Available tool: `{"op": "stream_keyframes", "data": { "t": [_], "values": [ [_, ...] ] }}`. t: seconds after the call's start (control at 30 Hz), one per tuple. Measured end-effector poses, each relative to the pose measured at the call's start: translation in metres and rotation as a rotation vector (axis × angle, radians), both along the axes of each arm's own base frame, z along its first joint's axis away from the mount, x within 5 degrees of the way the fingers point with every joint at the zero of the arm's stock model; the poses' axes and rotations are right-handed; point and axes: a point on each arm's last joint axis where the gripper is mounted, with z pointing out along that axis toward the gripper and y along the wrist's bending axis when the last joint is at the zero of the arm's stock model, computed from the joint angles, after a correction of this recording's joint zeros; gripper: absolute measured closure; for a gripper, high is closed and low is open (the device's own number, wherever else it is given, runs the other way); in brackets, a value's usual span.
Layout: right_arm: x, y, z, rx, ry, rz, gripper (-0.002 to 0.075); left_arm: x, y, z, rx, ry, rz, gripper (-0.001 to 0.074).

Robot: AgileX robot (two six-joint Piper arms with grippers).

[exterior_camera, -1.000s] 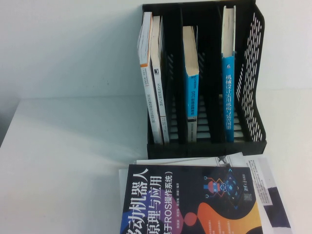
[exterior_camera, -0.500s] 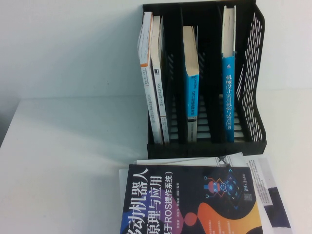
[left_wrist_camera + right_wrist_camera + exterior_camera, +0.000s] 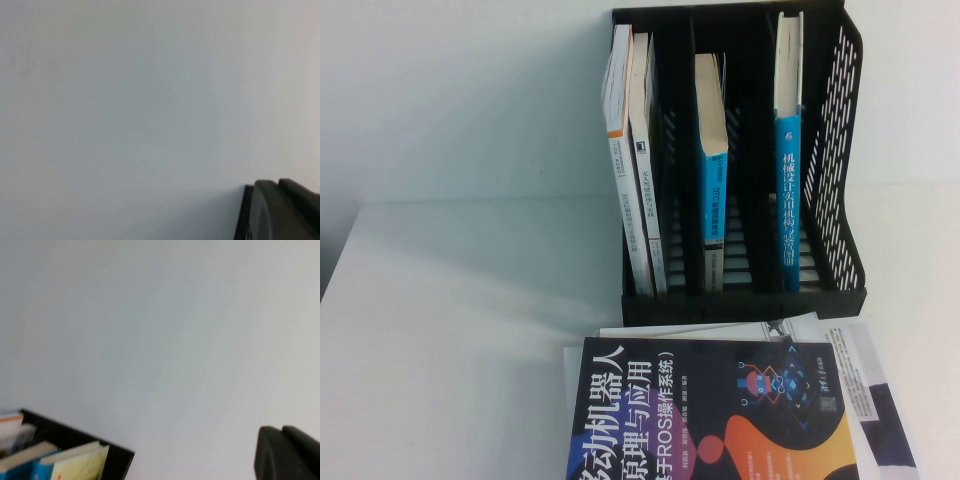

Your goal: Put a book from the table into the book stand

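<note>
The book (image 3: pixel 710 410) lies flat at the front of the table (image 3: pixel 470 300), its black-navy cover up with a white title and an orange and purple swirl. The black book stand (image 3: pixel 840 150) stands upright just behind it, with mesh sides and several slots. Neither arm shows in the high view. My left gripper (image 3: pixel 278 186) shows only as dark fingertips close together against a plain white surface. My right gripper (image 3: pixel 282 432) shows the same way, with a corner of the stand (image 3: pixel 117 457) in its view. Neither holds anything.
Two white-spined books (image 3: pixel 630 180) stand in the left slot and blue-spined books in the middle (image 3: pixel 713 190) and right (image 3: pixel 787 190) slots. No slot between them stands vacant. A white book (image 3: pixel 865 350) lies under the dark book, sticking out to the right.
</note>
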Motion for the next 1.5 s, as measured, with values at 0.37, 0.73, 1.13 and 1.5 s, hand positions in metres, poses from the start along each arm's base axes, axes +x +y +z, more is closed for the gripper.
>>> {"op": "stream_keyframes", "data": {
  "t": [0.37, 0.73, 1.13, 1.5],
  "values": [
    [0.071, -0.007, -0.034, -0.185, 0.876, -0.259, 0.0729, 0.057, -0.014, 0.010, 0.172, 0.437, -0.104, 0.0738],
    [0.083, -0.028, -0.042, 0.236, 0.969, -0.603, 0.0729, 0.083, -0.021, -0.011, 0.111, 0.736, -0.178, 0.0738],
    [0.105, 0.017, -0.065, 0.662, 1.243, -0.260, 0.0729, 0.105, -0.031, -0.037, -0.057, 0.907, -0.264, 0.0738],
    [0.144, 0.061, -0.099, 0.502, 1.509, 0.103, 0.0729, 0.136, -0.043, -0.080, -0.201, 1.221, -0.349, 0.0738]
  ]
}}
